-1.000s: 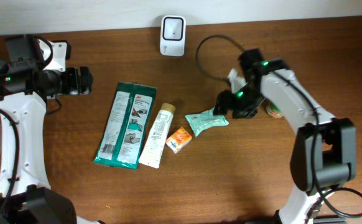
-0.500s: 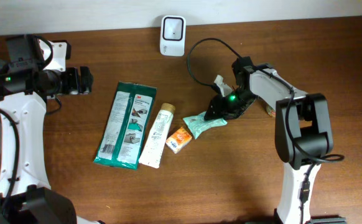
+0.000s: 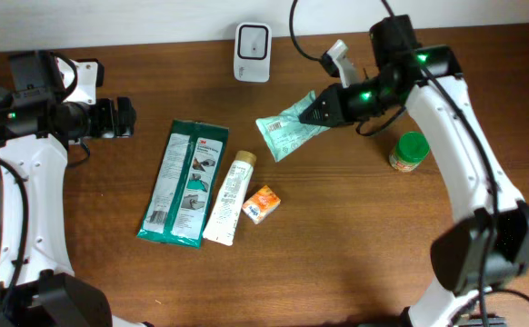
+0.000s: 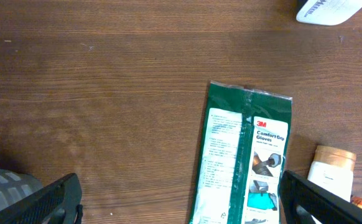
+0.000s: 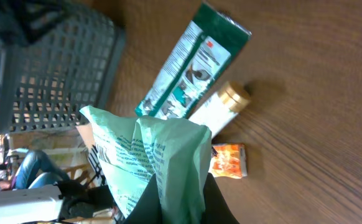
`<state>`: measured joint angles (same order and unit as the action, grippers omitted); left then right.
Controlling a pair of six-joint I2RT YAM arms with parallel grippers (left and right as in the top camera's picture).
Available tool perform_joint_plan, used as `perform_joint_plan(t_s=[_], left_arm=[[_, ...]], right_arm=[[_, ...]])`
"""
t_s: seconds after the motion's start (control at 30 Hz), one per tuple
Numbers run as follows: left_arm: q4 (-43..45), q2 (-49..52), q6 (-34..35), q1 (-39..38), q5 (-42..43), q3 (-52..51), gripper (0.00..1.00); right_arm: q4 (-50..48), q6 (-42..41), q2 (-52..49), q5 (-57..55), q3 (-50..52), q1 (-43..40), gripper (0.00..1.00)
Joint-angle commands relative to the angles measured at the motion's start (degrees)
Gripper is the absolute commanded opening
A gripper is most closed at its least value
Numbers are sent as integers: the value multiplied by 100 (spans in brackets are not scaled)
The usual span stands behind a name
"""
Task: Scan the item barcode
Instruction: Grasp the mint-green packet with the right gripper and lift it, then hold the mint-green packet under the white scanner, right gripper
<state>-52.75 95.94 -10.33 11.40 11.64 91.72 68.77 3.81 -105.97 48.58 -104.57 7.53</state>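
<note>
One pale-green packet (image 3: 287, 132) is clamped in the right jaws; left jaws gape; basket (image 5: 56, 62) contents unclear.

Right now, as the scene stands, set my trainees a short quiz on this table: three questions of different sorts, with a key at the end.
1. True or false: the right arm has its jaws shut on the light green pouch.
2. Which item lies between the dark green glove pack and the orange box? A. the light green pouch B. the white tube C. the green-lidded jar
3. Short answer: in the overhead view, which item stands alone on the right half of the table?

Key: 1. True. 2. B. 3. The green-lidded jar.
</note>
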Motion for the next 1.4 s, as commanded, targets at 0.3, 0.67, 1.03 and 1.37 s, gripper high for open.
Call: perform_joint_plan(t_s=[0.3,0.67,1.03,1.37], left_arm=[[13,-39,-94,39,61,37,99],[13,-39,-94,39,61,37,99],[13,-39,-94,39,61,37,99],[13,-39,-94,39,61,37,99]], right_arm=[[-302,-1364,1220,-2135,-505,603,4],[-3915,1038,-1869,-7733,-2144,2002,4],[-7886,4874,-3860,-8142,-2142,2048,4],[-8059,4865,-4096,-8249,-2133,2022,4]])
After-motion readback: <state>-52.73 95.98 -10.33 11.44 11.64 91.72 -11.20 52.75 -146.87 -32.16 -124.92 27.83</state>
